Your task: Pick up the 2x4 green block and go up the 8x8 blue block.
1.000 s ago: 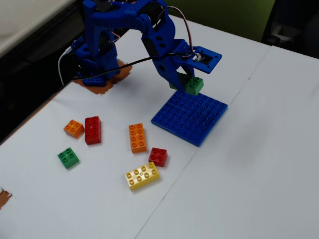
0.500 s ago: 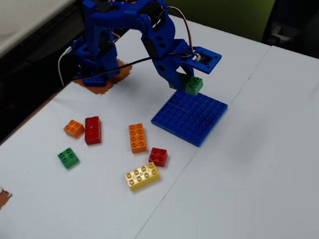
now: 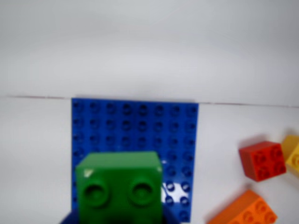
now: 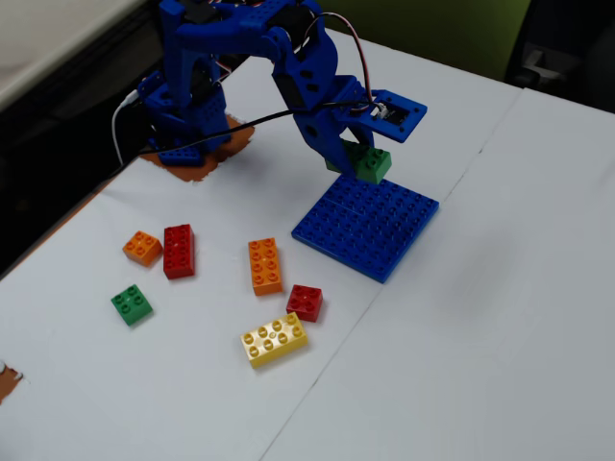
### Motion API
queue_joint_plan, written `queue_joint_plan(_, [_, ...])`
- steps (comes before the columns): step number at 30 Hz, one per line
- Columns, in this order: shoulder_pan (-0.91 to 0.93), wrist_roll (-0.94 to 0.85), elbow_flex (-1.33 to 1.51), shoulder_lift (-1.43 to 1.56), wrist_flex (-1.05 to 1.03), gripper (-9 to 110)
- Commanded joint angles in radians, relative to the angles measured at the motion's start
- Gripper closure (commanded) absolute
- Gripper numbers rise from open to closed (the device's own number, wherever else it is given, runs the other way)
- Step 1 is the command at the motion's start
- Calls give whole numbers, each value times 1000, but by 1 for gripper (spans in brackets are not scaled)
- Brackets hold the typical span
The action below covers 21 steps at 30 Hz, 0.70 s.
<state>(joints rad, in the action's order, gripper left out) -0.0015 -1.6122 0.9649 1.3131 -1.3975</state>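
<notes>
In the wrist view, the 2x4 green block [image 3: 119,186] fills the lower middle of the frame, seen end-on with two round studs facing the camera, and blue parts of the tool show at its lower corners, so the tool is closed on it. Behind and below the block lies the 8x8 blue block [image 3: 135,126], a flat studded square on the white surface [image 3: 149,51], with a thin dark seam in the surface running along its far edge. To the right of the plate sit a small red brick [image 3: 262,160], the corner of an orange brick [image 3: 245,210] at the bottom edge, and a sliver of a yellow brick [image 3: 292,151] at the right edge. In the fixed view, the blue arm [image 4: 288,67] reaches from its base at the upper left down towards the plate, and the tool [image 4: 357,158] grips the green block, which hangs just above the plate's far corner; whether it touches the studs cannot be told. The plate lies flat near the middle of the surface. To its left lie an oblong orange brick [image 4: 265,266], a small red brick, an oblong yellow brick [image 4: 274,339], an oblong red brick [image 4: 179,251], a small orange brick [image 4: 142,248] and a small green brick [image 4: 131,304].
</notes>
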Motion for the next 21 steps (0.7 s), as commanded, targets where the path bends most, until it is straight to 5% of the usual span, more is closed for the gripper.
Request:
queue_joint_plan(1, [-9,3,-60,28,-2,101])
queue_joint_plan(21, [-8,3,-60,28,-2,101])
